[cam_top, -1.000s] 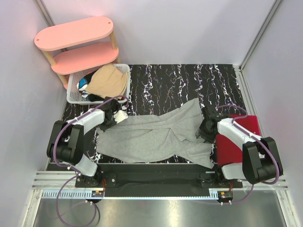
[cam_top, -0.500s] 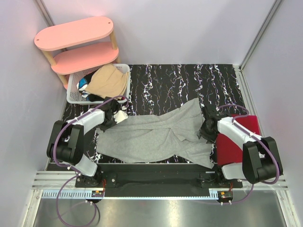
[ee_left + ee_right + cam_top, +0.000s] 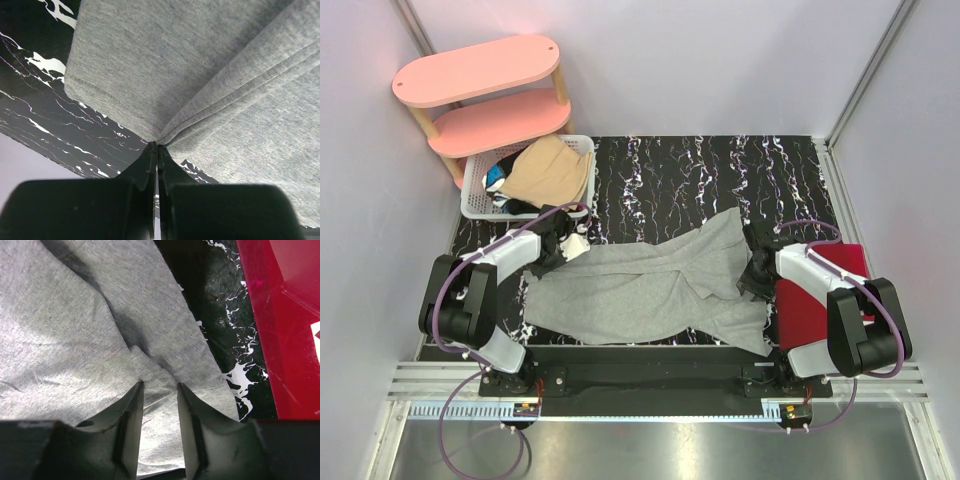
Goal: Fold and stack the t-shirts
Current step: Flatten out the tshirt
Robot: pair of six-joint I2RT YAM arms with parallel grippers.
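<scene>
The black marbled desk point(image 3: 720, 170) carries a grey shirt point(image 3: 630, 290), spread flat and wrinkled across its near half, between the two arms. A pink shelf point(image 3: 480, 70) stands well beyond the grey shirt's left end, in the far corner. A red tray point(image 3: 825, 305) lies just beside the grey shirt's right end. A white basket point(image 3: 475, 195) sits beyond the grey shirt's left end, nearer to it than the shelf is. A tan shirt point(image 3: 552, 170) is heaped in the basket over darker cloth.

The left hand point(image 3: 157, 147) is at the grey shirt's far left corner, clenched on a pinched fold of the cloth, which fans out from its tips. The right hand point(image 3: 157, 390) is over the grey shirt's right edge, closing. Its fingers point(image 3: 131, 405) stand apart over a small wrinkle.
</scene>
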